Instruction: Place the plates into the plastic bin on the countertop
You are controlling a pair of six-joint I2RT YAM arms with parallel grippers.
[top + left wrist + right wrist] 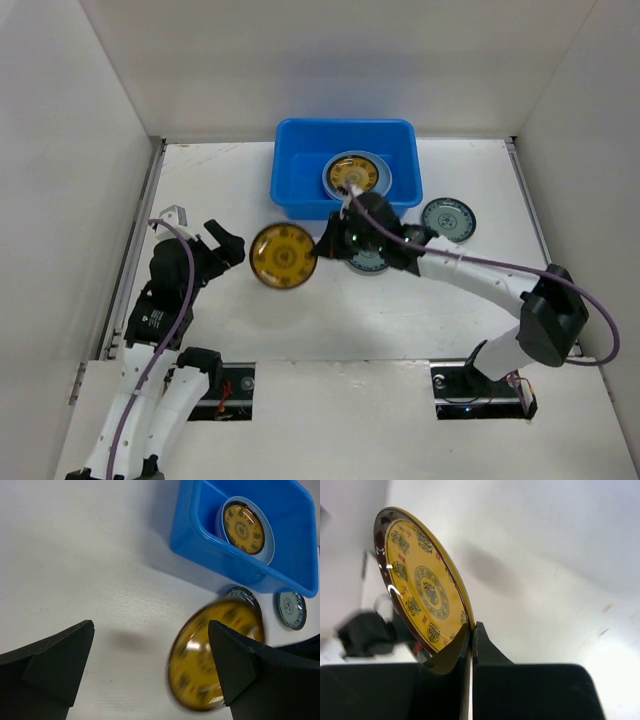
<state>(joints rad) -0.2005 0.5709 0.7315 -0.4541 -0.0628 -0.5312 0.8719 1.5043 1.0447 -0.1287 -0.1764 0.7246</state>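
Right wrist view: right hand (471,627) pinches the amber plate (422,587) at its lower rim. Glossy, rigid, probably slippery and brittle. Left hand (151,630) gapes wide, empty.

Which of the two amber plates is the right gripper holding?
The amber plate outside the bin, pinched at its rim by the right gripper; the other amber plate lies inside the bin.
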